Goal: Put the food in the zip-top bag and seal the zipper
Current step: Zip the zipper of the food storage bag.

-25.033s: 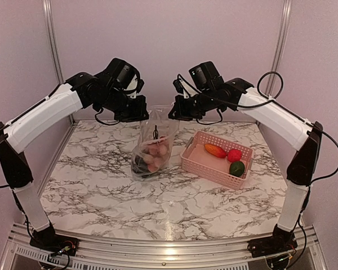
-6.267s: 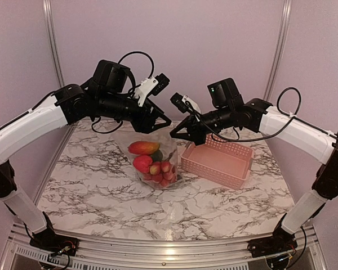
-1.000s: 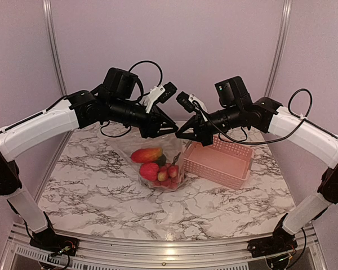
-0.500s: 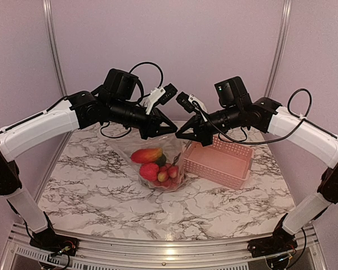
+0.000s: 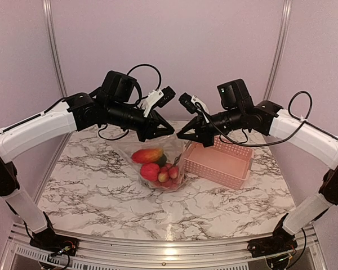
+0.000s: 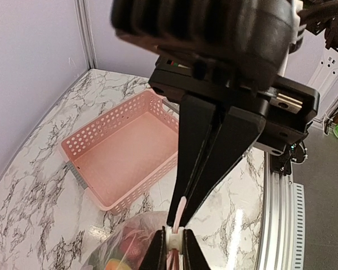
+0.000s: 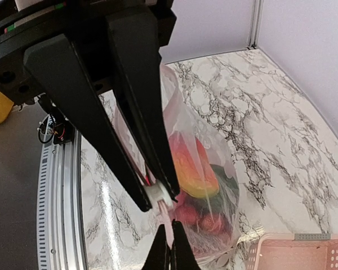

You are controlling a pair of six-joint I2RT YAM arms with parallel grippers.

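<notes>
The clear zip-top bag [image 5: 158,160] hangs between my two grippers, its bottom resting on the table. Inside are the orange-red mango [image 5: 146,154], red-pink berries [image 5: 160,173] and a dark green piece [image 7: 226,188]. My left gripper [image 5: 170,130] is shut on the white slider of the zipper [image 6: 175,241] at the bag's mouth. My right gripper [image 5: 180,135] is shut on the pink zipper strip [image 6: 182,209] right beside the slider. In the right wrist view the right gripper [image 7: 170,247] pinches the strip just below the slider [image 7: 159,194]. The left gripper [image 6: 175,250] shows at its view's bottom edge.
The pink slotted basket [image 5: 219,163] stands to the right of the bag with nothing in it; it also shows in the left wrist view [image 6: 124,157]. The marble table [image 5: 101,191] ends in a metal rail along the near edge.
Almost nothing has moved in the last second. Both grippers stay pinched together at the bag's mouth; 25 s ago some food still lay in the basket, now it is in the bag.
</notes>
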